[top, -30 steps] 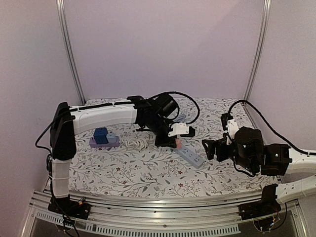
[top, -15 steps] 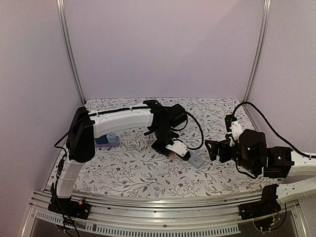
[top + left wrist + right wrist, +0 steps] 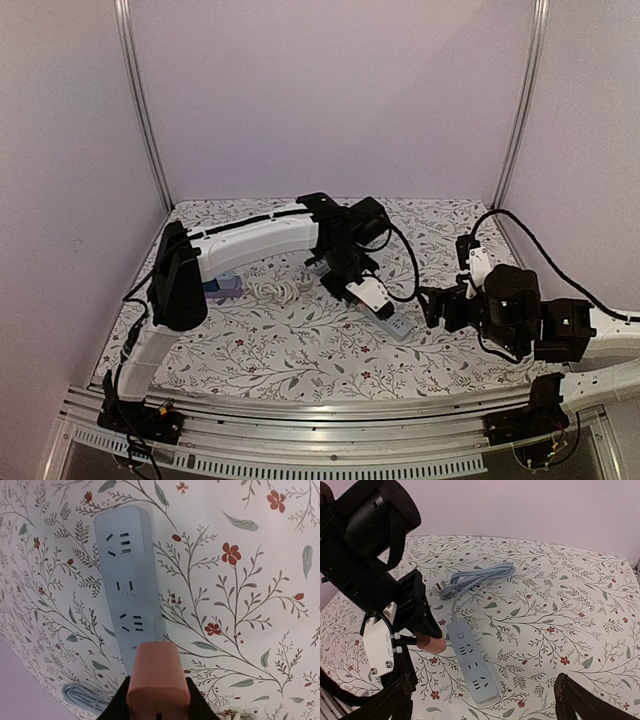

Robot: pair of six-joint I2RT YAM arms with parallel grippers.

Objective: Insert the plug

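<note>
A pale blue power strip (image 3: 392,322) lies flat on the floral table, with several sockets facing up; it also shows in the left wrist view (image 3: 129,580) and the right wrist view (image 3: 472,665). My left gripper (image 3: 355,295) (image 3: 158,702) is shut on a salmon-orange plug (image 3: 158,677) (image 3: 431,643). It holds the plug by the strip's switch end, close above the table. The plug's pins are hidden. My right gripper (image 3: 432,305) (image 3: 485,705) is open and empty, just right of the strip's near end.
The strip's grey cord (image 3: 480,577) lies coiled behind it. A white coiled rope (image 3: 275,288) and a blue block on a purple base (image 3: 218,287) sit at the left. Side walls enclose the table.
My left arm has turned its gripper with the plug and lowered it slightly, with little move sideways. My right gripper has barely shifted.
</note>
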